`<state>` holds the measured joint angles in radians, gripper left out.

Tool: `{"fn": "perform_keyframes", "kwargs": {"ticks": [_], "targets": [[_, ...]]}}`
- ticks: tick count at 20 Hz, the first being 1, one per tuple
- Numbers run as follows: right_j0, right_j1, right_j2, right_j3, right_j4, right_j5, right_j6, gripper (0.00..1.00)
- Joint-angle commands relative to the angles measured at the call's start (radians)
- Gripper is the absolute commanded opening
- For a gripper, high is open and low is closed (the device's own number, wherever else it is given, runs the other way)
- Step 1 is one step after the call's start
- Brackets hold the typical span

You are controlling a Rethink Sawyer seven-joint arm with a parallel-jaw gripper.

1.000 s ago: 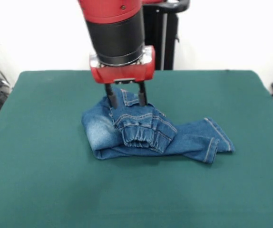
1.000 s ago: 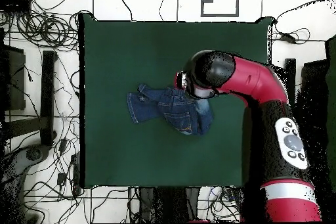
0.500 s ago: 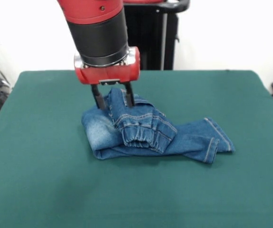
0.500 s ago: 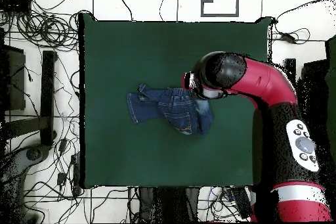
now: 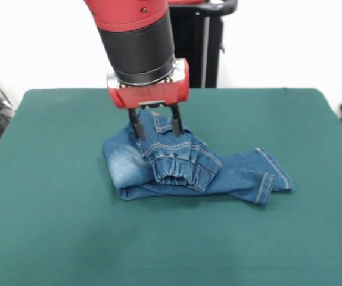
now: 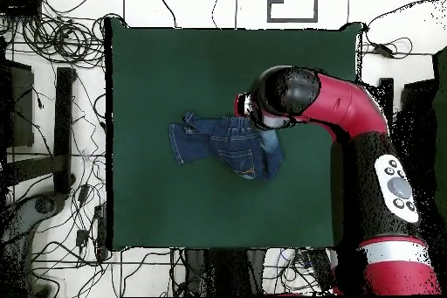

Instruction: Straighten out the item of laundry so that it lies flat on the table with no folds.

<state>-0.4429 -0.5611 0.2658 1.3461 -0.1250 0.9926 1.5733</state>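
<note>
**Folded jeans under gripper, mid-table**

Front view:
- Table [image 5: 52, 238]: dark green felt top, fills most of frame.
- Jeans [image 5: 189, 167]: blue denim, bunched and folded, approx. centre of table. Faded pale patch on picture-left end. Gathered waistband on top near the middle. One leg runs out to picture-right, hemmed end flat on the felt, orange-tan stitching visible.
- Arm [image 5: 138, 42]: red and black, comes down from top; red wrist block seen just above the jeans' far edge.
- Gripper [image 5: 156, 124]: two dark fingers [image 5: 137, 126] pointing down, set apart w/ a wide gap, tips in the air well above the denim. No cloth stands between them. Fingers are spread, not pinched; tips do not grip the cloth.

Overhead view:
- Table [image 6: 175, 67]: green rectangle, cables on floor round it.
- Jeans [image 6: 223, 144]: compact folded bundle, near table centre, well clear of all edges. Long axis runs picture left-right.
- Arm [image 6: 349, 120]: bends in from picture-right; its black end covers only the jeans' upper right corner. Gripper hidden beneath it.
</note>
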Motion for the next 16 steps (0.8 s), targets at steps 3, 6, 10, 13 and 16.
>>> {"fn": "perform_keyframes", "kwargs": {"ticks": [3,6,10,13,16], "targets": [[-0.015,0.060,0.146,0.133,-0.032,-0.100,-0.138,1.00],[-0.030,0.088,0.165,0.130,-0.040,-0.123,-0.150,1.00],[-0.045,0.108,0.186,0.131,-0.056,-0.145,-0.157,1.00],[-0.052,0.116,0.197,0.140,-0.069,-0.172,-0.155,1.00],[-0.057,0.118,0.202,0.155,-0.076,-0.200,-0.146,1.00]]}}
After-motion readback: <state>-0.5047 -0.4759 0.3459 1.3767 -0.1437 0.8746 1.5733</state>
